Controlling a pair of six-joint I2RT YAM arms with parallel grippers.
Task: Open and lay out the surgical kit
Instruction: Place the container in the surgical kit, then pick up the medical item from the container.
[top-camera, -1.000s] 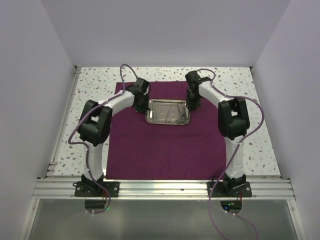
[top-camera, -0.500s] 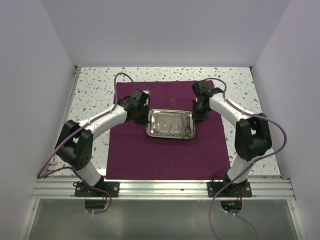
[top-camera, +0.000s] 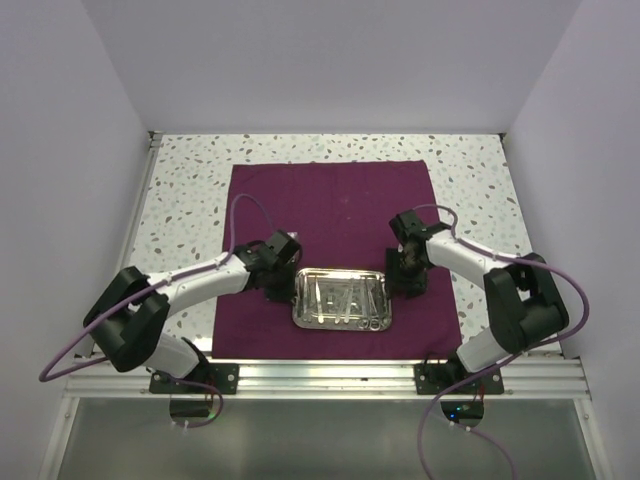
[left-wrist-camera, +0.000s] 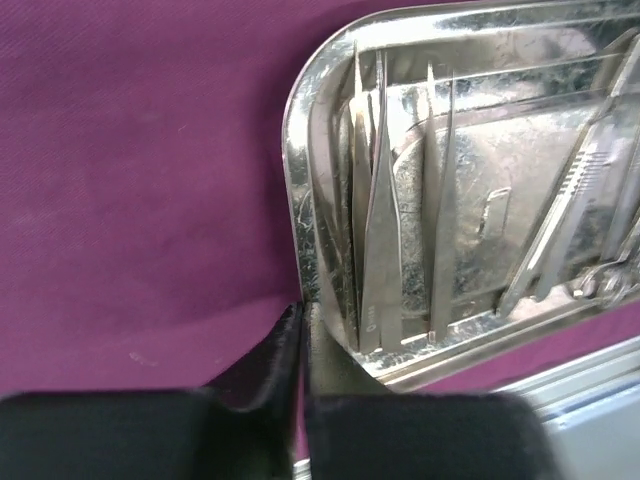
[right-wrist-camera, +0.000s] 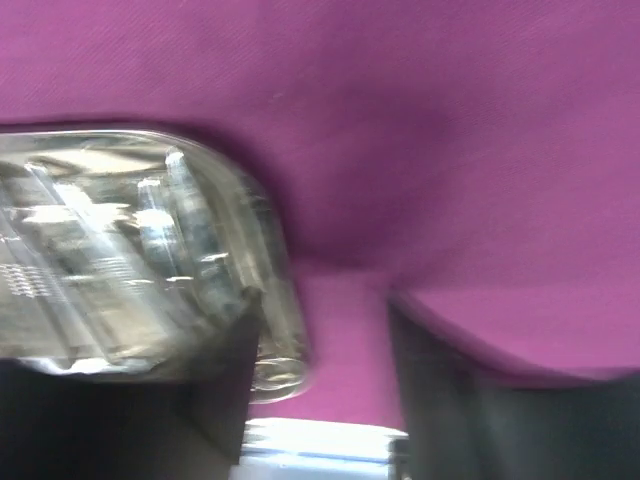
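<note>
Top external view: 1 steel tray (top-camera: 340, 325) sits between 2 claws, close to the purple cloth's (top-camera: 330, 200) near edge — open cloth lies beyond. Left claw (left-wrist-camera: 302, 320) is clenched on the tray rim and right claw (right-wrist-camera: 325, 310) is released — the instruments (left-wrist-camera: 380, 200) overlap, so I cannot count them.

Can tell ringed instruments (top-camera: 343, 300) from straight ones from above, but not in the blurred right wrist view, and loses tray (left-wrist-camera: 296, 200) beyond left wrist view's edge.

far cloth (top-camera: 330, 200): free passage | tray (top-camera: 341, 271) sides: blocked by left gripper (top-camera: 285, 283), right gripper (top-camera: 403, 278)
</note>
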